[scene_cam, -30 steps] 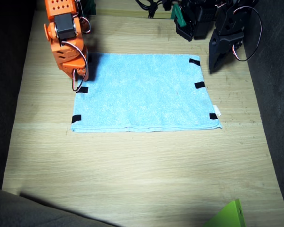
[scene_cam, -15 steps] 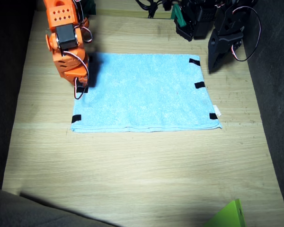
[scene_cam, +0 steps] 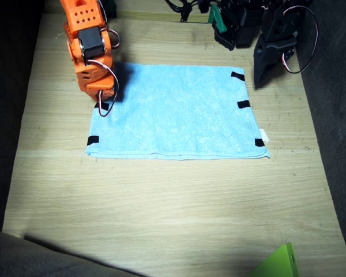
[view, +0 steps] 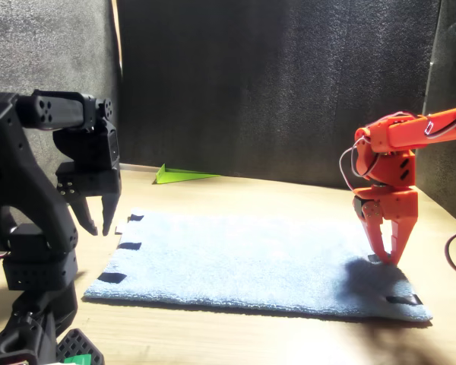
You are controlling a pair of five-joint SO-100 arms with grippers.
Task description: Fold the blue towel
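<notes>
A light wooden table (scene_cam: pixel 161 213) with visible grain fills the fixed view. A bright green wedge-shaped piece (scene_cam: pixel 279 264) pokes in at its near edge; in the front view it lies flat on the tabletop near the dark, textured backdrop (view: pixel 273 84) that stands behind the table.

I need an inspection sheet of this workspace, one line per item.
Surface: wooden table, bare around the cloth.
Job's things: blue towel flat, not folded; black tabs on both short edges.
Clutter: green wedge at the table edge.
Grippers: right gripper low over the towel's edge, jaws slightly apart; left gripper raised beside the towel, jaws open, empty.
Cables: thin wires looped on both arms.
Surroundings: dark backdrop.
</notes>
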